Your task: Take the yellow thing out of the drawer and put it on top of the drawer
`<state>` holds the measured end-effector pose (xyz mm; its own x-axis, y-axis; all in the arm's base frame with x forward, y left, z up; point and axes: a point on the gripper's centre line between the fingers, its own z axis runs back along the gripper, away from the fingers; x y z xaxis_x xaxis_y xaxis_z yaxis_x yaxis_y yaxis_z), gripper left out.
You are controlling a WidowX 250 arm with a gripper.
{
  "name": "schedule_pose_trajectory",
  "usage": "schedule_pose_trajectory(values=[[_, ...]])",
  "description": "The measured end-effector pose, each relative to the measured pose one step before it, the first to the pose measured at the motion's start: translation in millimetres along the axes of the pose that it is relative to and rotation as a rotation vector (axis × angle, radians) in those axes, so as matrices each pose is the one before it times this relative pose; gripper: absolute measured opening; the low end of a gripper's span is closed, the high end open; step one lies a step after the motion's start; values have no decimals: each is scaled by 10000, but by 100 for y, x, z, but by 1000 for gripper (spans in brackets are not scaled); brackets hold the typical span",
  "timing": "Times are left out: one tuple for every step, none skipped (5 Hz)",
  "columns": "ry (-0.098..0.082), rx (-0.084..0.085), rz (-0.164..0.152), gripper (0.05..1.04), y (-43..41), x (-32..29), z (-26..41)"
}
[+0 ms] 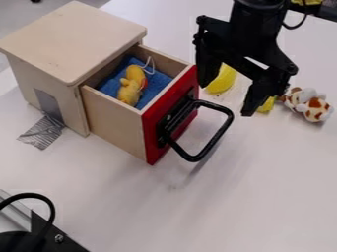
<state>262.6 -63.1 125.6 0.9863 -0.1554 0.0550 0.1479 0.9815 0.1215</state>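
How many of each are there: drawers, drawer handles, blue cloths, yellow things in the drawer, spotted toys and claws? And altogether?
Drawer: 1
Drawer handle: 1
Blue cloth: 1
Yellow thing in the drawer: 1
Spotted toy: 1
Claw: 1
Total: 6

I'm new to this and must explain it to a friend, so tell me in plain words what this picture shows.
This one picture is from a fixed camera looking down at a slant. The black machine at the top is a robot arm; its two-fingered gripper is open and holds nothing. On the table stands a wooden box with its drawer pulled out. Inside, a yellow toy lies on blue cloth. Beyond the drawer sits a spotted toy.
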Motion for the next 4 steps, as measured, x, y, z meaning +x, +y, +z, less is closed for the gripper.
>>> schedule_pose_trajectory(values=[[290, 16, -57, 998, -131, -328, -723], [302, -199, 961, 998, 3617, 12, -400], [-80, -187, 723, 998, 3999, 648, 726], [-194, -97, 391, 998, 3962, 453, 844]])
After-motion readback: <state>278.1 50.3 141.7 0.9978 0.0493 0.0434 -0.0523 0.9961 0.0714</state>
